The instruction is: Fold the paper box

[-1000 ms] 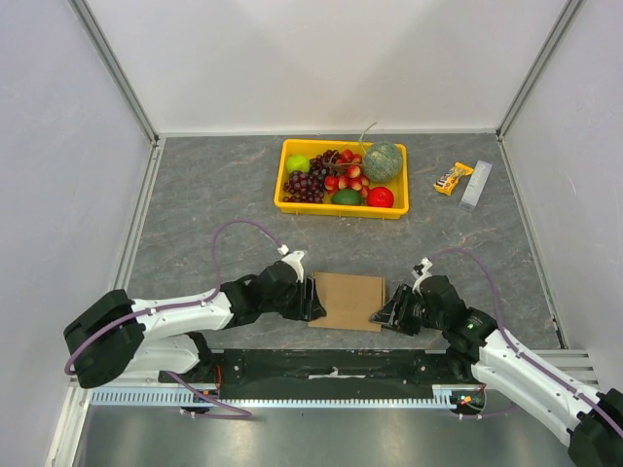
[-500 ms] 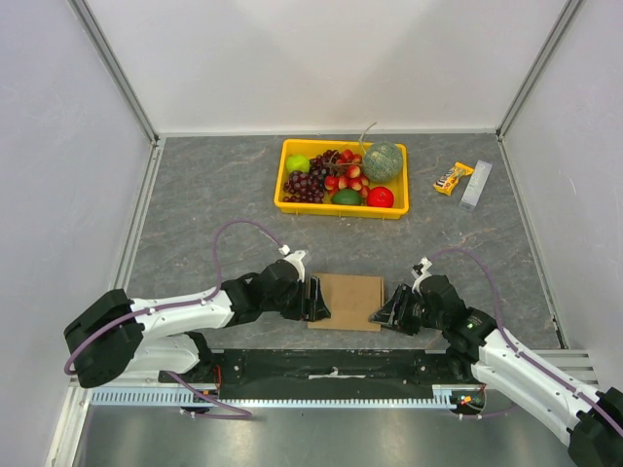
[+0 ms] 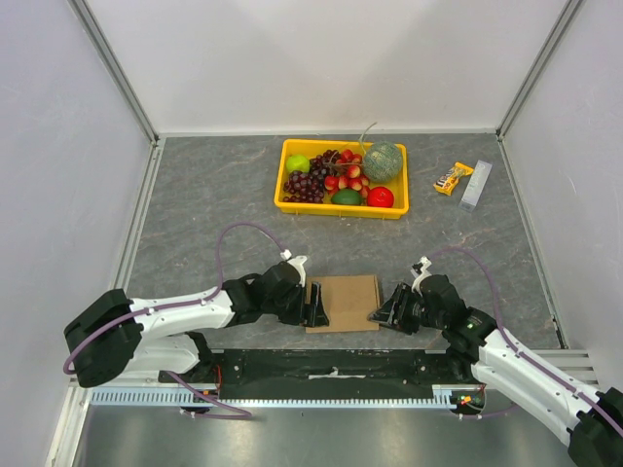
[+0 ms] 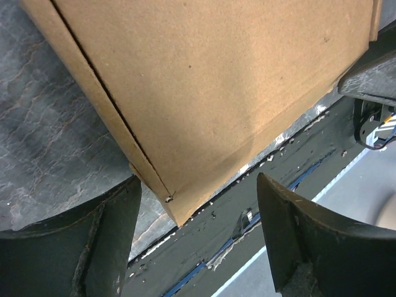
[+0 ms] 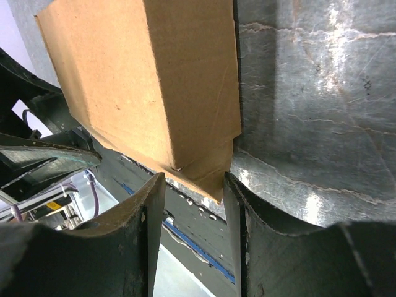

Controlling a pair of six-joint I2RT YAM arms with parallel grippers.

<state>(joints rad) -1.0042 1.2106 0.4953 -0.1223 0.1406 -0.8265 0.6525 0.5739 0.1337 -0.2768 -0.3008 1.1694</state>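
Observation:
The paper box [image 3: 343, 300] is a slim, folded brown cardboard box near the table's front edge, between both arms. In the left wrist view the paper box [image 4: 210, 93] fills the upper frame, and one corner points down between the spread fingers without touching them. My left gripper [image 3: 315, 305] [image 4: 198, 216] is open at the box's left edge. My right gripper [image 3: 382, 314] [image 5: 194, 185] is at the near right corner. There the paper box [image 5: 124, 80] has its thin side between the two fingers, which are closed across its thickness.
A yellow tray [image 3: 290, 202] of fruit stands at the back middle. A snack bar [image 3: 453, 178] and a pale stick pack [image 3: 476, 184] lie at the back right. The black front rail [image 3: 331, 365] runs just below the box. Walls close in left, right and back.
My left gripper's jaws have spread wide and let go of the box's left edge. The box has shifted slightly. The right gripper has kept its place.

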